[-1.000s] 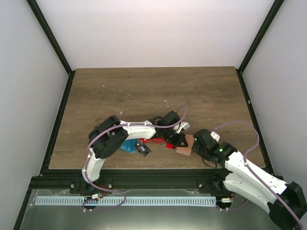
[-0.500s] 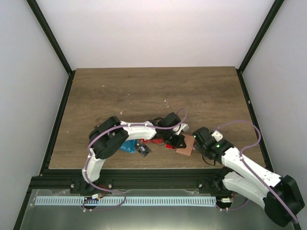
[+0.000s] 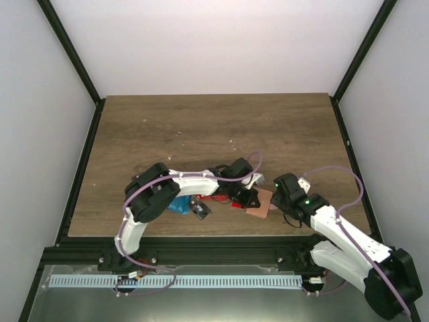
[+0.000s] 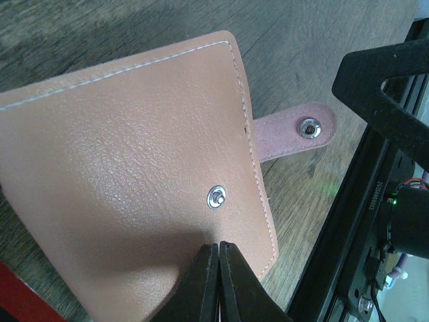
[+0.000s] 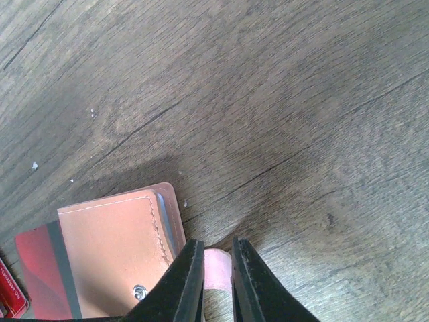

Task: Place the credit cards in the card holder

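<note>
holder: flat tan-pink leather-like card holder (image 3: 260, 202) lies on the brown wooden table (image 3: 201, 127) near the front edge, between both grippers | card: glossy red card (image 5: 37, 272) juts out at its side | left gripper (image 4: 218, 249): fingers pressed together at the holder's edge — grasp unclear | right gripper (image 5: 216, 249): narrow gap, pink snap strap (image 5: 218, 268) showing between the fingers — contact unclear

You see the card holder (image 3: 260, 203) lying flat at the table's (image 3: 201, 127) 5 o'clock: tan-pink leather, outer face up, its snap strap (image 4: 298, 131) unfastened. A red card (image 5: 37, 268) shows at one edge. Off at its 9 o'clock lie a blue card (image 3: 178, 205) and a dark card (image 3: 200, 208).
</note>
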Available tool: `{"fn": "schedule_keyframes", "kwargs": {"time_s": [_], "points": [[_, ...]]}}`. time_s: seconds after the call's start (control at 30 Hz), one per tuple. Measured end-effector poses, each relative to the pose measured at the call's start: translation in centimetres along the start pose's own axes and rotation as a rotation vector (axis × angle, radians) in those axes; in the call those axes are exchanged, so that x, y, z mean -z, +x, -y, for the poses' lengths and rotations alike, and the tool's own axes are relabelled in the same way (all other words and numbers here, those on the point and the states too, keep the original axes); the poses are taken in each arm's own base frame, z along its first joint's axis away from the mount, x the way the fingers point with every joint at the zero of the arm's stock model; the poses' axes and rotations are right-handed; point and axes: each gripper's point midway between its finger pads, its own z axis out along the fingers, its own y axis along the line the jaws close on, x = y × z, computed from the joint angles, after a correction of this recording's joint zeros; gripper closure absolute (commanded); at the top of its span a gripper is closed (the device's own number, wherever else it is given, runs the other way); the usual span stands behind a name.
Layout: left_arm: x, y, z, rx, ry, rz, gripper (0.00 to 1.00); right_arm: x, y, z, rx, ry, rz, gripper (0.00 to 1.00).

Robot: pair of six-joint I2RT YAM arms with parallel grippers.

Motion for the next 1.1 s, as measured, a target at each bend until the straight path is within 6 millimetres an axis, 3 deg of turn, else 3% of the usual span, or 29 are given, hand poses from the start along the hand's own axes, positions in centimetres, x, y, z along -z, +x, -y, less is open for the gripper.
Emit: {"fn": "schedule_keyframes", "kwargs": {"time_s": [0.67, 0.9, 1.1], "points": [[0.0, 0.0, 0.0, 0.001, 0.001, -0.003, 0.96, -0.8, 1.5, 1.4, 0.005, 0.031, -0.05, 0.9], [0.0, 0.0, 0.0, 0.001, 0.001, -0.002, 0.96, -0.8, 1.4, 1.3, 0.006, 0.025, -0.048, 0.99], [0.0, 0.0, 0.0, 0.001, 0.001, -0.003, 0.96, -0.8, 1.5, 1.1, 0.006, 0.015, -0.051, 0.99]]}}
